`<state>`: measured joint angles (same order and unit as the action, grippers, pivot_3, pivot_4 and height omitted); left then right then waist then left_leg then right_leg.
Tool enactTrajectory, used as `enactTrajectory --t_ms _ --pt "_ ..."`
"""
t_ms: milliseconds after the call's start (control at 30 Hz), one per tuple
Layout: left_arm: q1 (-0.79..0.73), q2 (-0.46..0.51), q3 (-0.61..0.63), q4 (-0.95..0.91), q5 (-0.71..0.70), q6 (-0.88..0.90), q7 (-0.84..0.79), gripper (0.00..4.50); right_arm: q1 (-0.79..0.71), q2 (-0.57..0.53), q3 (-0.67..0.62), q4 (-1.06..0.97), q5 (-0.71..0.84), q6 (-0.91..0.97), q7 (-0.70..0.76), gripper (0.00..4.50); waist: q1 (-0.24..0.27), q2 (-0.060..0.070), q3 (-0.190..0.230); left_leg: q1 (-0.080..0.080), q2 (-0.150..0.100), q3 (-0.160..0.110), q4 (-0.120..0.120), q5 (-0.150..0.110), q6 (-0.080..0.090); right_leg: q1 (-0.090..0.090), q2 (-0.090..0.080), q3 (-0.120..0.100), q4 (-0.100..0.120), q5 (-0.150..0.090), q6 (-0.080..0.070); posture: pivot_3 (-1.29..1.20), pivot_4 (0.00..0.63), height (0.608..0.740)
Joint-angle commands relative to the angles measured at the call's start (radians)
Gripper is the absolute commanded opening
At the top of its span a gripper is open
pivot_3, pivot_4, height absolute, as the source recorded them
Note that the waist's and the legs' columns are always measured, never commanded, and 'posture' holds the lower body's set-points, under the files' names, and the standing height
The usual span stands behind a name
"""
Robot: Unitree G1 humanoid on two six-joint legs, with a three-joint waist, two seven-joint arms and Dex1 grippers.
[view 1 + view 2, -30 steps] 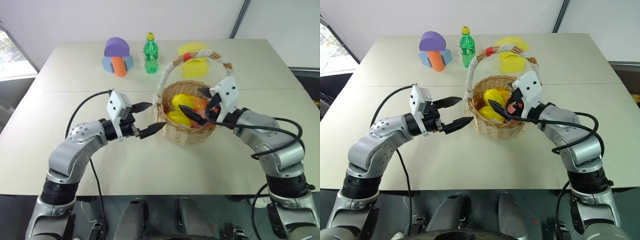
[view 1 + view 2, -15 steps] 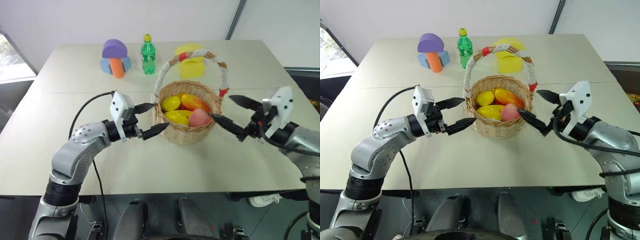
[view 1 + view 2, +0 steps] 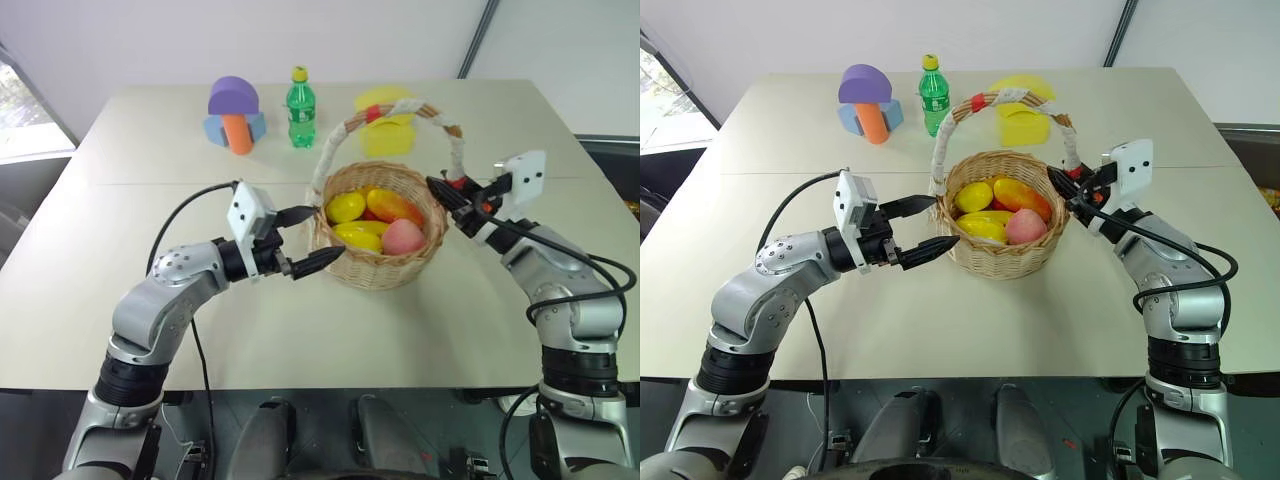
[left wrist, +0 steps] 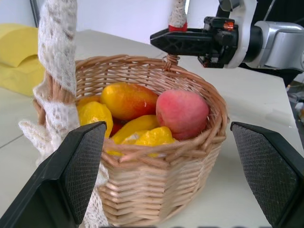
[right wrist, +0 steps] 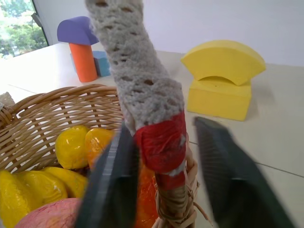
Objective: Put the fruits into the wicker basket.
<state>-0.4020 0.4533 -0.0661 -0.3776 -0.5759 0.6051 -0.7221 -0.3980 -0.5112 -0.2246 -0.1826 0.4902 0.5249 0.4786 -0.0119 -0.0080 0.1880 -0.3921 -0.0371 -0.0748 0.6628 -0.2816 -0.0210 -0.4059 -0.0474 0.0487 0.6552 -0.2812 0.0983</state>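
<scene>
The basket [image 3: 1002, 222] stands on the tabletop [image 3: 940, 320] between the two hands. Inside it lie the peach [image 3: 1023, 227], against the rim on the right hand's side, and the lemon [image 3: 973, 196], toward the left hand's side, together with bananas [image 3: 985, 226] and a mango [image 3: 1018, 196].

The left hand [image 3: 923, 228] is level and just beside the basket's outer wall, its fingers spread wide with nothing between them; the wrist view looks between them at the basket's side.

The right hand [image 3: 447, 193] is at the foot of the handle [image 3: 330, 150] on the basket's right side. Its fingers lie on either side of the red band [image 5: 162, 141] there, closing on the handle.

Behind the basket stand a green bottle [image 3: 933, 94], yellow foam blocks [image 3: 1022, 108] and purple, orange and blue blocks [image 3: 867, 100].
</scene>
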Motion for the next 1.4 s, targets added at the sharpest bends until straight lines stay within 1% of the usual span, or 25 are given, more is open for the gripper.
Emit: enactTrajectory --t_ms 33,200,400,533,633,700,767,833,933,1000,1100,1200,1233,1300,1333,1400 --pt "-0.003 -0.002 0.000 -0.038 0.001 -0.014 0.003 4.50 -0.010 -0.002 -0.039 -0.064 0.014 -0.026 -0.013 0.01 -0.001 0.000 0.000 0.000 0.000 0.000 0.000 0.000 0.000 0.000 0.000 0.000 0.000 0.000 0.000 0.00 0.150 0.740" --pt "-0.011 -0.011 -0.009 -0.030 0.003 -0.020 -0.003 4.50 -0.020 -0.039 -0.133 -0.057 -0.013 -0.046 -0.084 0.01 -0.001 0.000 0.000 0.000 0.000 0.000 0.000 0.000 0.000 0.000 0.000 0.000 0.000 0.000 0.000 0.00 0.150 0.740" --pt "-0.018 -0.022 -0.018 -0.017 0.008 -0.029 -0.007 4.50 -0.078 -0.115 -0.260 0.131 -0.131 -0.130 -0.239 0.01 0.001 0.000 0.000 0.000 0.000 0.001 0.000 0.000 0.000 0.000 0.000 0.000 0.000 0.000 0.000 0.00 0.150 0.740" --pt "-0.021 -0.038 -0.029 -0.011 0.015 -0.037 -0.003 4.50 -0.102 -0.154 -0.267 0.289 -0.220 -0.196 -0.312 0.01 -0.002 0.000 0.000 0.000 0.000 0.001 0.000 0.000 0.000 0.000 0.001 0.000 0.000 0.000 0.000 0.00 0.150 0.740" --pt "-0.021 -0.045 -0.031 -0.010 0.020 -0.041 -0.001 4.50 -0.120 -0.153 -0.270 0.365 -0.238 -0.237 -0.336 0.01 -0.008 0.001 0.000 0.001 0.001 0.003 0.000 0.000 0.000 -0.001 0.001 0.001 0.000 0.000 0.000 0.00 0.150 0.740" --pt "-0.020 -0.047 -0.032 -0.009 0.022 -0.045 0.001 4.50 -0.121 -0.141 -0.277 0.389 -0.223 -0.248 -0.330 0.01 -0.010 0.002 0.000 0.001 0.002 0.005 0.000 0.000 0.000 -0.001 0.002 0.002 0.002 0.000 0.000 0.00 0.150 0.740" --pt "-0.017 -0.048 -0.032 -0.010 0.024 -0.047 0.001 4.50 -0.113 -0.135 -0.281 0.395 -0.210 -0.254 -0.322 1.07 -0.010 0.002 0.000 0.002 0.002 0.007 0.000 0.000 0.000 -0.002 0.002 0.004 0.003 0.000 0.000 0.00 0.150 0.740" --pt "-0.012 -0.047 -0.030 -0.014 0.024 -0.047 0.001 4.50 -0.097 -0.136 -0.280 0.384 -0.215 -0.261 -0.325 1.86 -0.007 0.002 0.000 0.002 0.002 0.007 0.000 0.000 0.000 -0.002 0.003 0.004 0.003 0.000 0.000 0.00 0.150 0.740" --pt "-0.002 -0.043 -0.022 -0.012 0.025 -0.051 0.002 4.50 -0.064 -0.139 -0.294 0.336 -0.225 -0.271 -0.345 3.43 -0.004 0.002 0.000 0.002 0.001 0.007 0.000 0.000 0.000 -0.002 0.003 0.004 0.003 0.000 0.000 0.00 0.150 0.740" --pt "0.009 -0.040 0.000 -0.001 0.025 -0.054 0.012 4.50 -0.007 -0.149 -0.327 0.263 -0.209 -0.271 -0.330 3.43 -0.002 0.002 0.000 0.001 0.001 0.007 0.000 0.000 0.000 -0.002 0.002 0.004 0.003 0.000 0.000 0.00 0.150 0.740" --pt "0.040 -0.017 0.027 0.011 0.031 -0.061 0.013 4.50 0.097 -0.153 -0.374 0.169 -0.163 -0.271 -0.268 3.43 0.001 0.002 0.000 0.001 0.001 0.006 0.000 -0.001 0.001 -0.002 0.002 0.003 0.003 0.000 0.000 0.00 0.150 0.740" --pt "0.082 0.021 0.059 0.024 0.044 -0.071 0.008 4.50 0.197 -0.153 -0.409 0.092 -0.102 -0.273 -0.178 3.43 -0.003 0.002 0.000 0.001 0.001 0.006 0.000 -0.001 0.002 -0.001 0.002 0.003 0.003 0.000 0.000 0.00 0.150 0.740" --pt "0.101 0.036 0.087 0.031 0.039 -0.076 0.004 4.50 0.235 -0.154 -0.411 0.056 -0.061 -0.262 -0.122 3.43 -0.006 0.002 0.000 0.002 0.001 0.006 0.000 -0.001 0.002 -0.001 0.001 0.004 0.003 0.000 0.000 0.00 0.150 0.740" --pt "0.128 0.060 0.132 0.048 0.036 -0.085 0.000 4.50 0.302 -0.160 -0.394 -0.003 -0.009 -0.255 -0.019 3.43 -0.010 0.002 0.000 0.002 0.002 0.006 0.000 -0.001 0.002 -0.001 0.002 0.004 0.003 0.000 0.000 0.00 0.150 0.740" --pt "0.144 0.070 0.157 0.065 0.036 -0.095 -0.003 4.50 0.343 -0.165 -0.366 -0.037 0.005 -0.253 0.037 3.43 -0.010 0.003 0.000 0.003 0.003 0.007 0.000 -0.001 0.002 0.000 0.002 0.004 0.003 0.000 0.000 0.00 0.150 0.740" --pt "0.165 0.085 0.181 0.092 0.045 -0.108 -0.005 4.50 0.386 -0.168 -0.319 -0.087 0.012 -0.244 0.092 3.43 -0.010 0.003 0.000 0.004 0.003 0.007 0.000 -0.001 0.002 0.001 0.003 0.004 0.004 0.000 0.000 0.00 0.150 0.740"
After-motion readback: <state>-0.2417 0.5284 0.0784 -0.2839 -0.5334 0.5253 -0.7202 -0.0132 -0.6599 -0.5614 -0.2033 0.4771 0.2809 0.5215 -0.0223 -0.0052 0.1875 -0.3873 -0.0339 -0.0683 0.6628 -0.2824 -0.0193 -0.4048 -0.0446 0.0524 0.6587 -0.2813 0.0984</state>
